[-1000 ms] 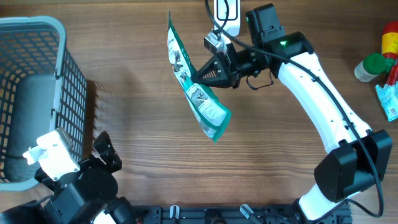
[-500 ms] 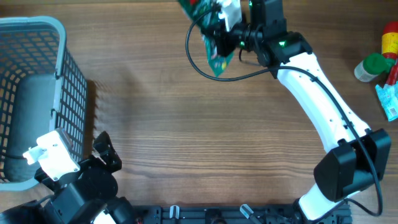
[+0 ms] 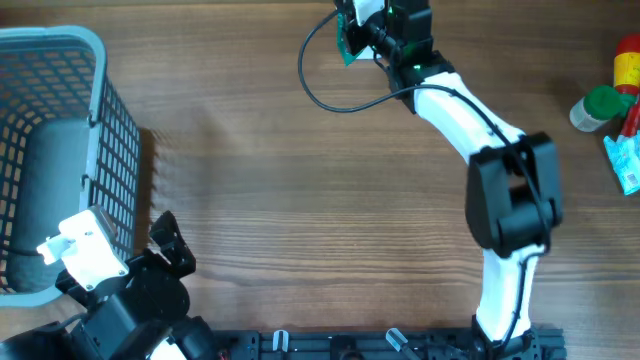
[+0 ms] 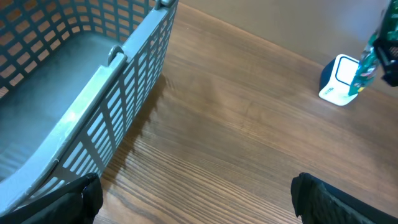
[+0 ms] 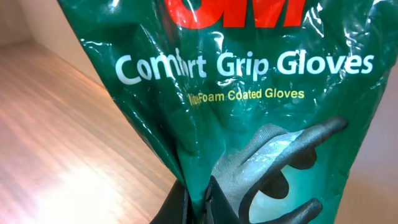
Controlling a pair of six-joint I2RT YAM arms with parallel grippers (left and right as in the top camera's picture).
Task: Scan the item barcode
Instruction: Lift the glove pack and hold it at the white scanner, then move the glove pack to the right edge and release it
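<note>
Green glove packet (image 5: 249, 93) is pinched at one edge by the closed right tool (image 5: 186, 208) and held at the table's (image 3: 300, 200) far side beside the white scanner (image 4: 337, 79); left tool (image 4: 196, 186) is spread open, empty, near the basket (image 3: 60, 42).

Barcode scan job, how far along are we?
Done: the glove pack is picked up, pinched in the shut right end effector. In hand: it is held at the far edge of the table, next to the white scanner. Left: no sign visible of a completed scan; which face points at the scanner is unclear. The left end effector is open, idle beside the basket.
</note>
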